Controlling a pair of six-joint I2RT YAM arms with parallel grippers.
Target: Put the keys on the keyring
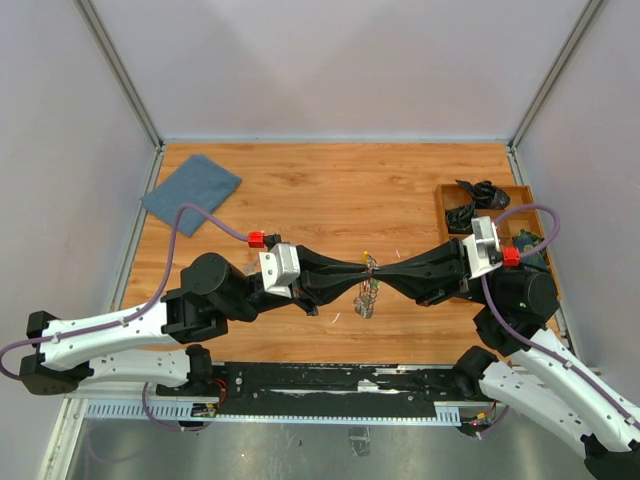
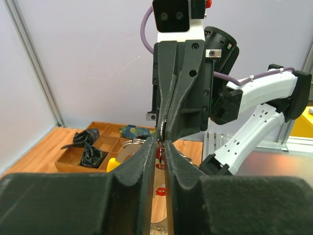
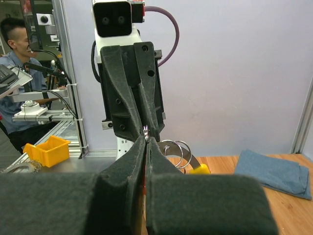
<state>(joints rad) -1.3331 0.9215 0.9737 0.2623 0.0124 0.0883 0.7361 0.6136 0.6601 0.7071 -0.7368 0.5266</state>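
Note:
Both grippers meet tip to tip above the middle of the table. My right gripper [image 1: 379, 270] [image 3: 146, 138] is shut on the thin silver wire of the keyring [image 3: 145, 130]. The ring's bunch of small keys [image 1: 367, 298] hangs below the tips, with split rings [image 3: 176, 149] and a yellow tag [image 3: 199, 169] off to one side. My left gripper [image 1: 361, 268] [image 2: 161, 143] has its jaws drawn almost together, with only a narrow slit between them. A red-headed key [image 2: 159, 152] hangs beyond its tips, not pinched between them. A few small white scraps lie on the wood.
A wooden compartment tray [image 1: 445, 195] [image 2: 73, 159] with black cable bundles [image 1: 478, 190] sits at the right rear. A folded blue cloth [image 1: 192, 192] [image 3: 274, 171] lies at the left rear. Grey walls close in the table. A person and a yellow bin [image 3: 46, 149] are beyond the near edge.

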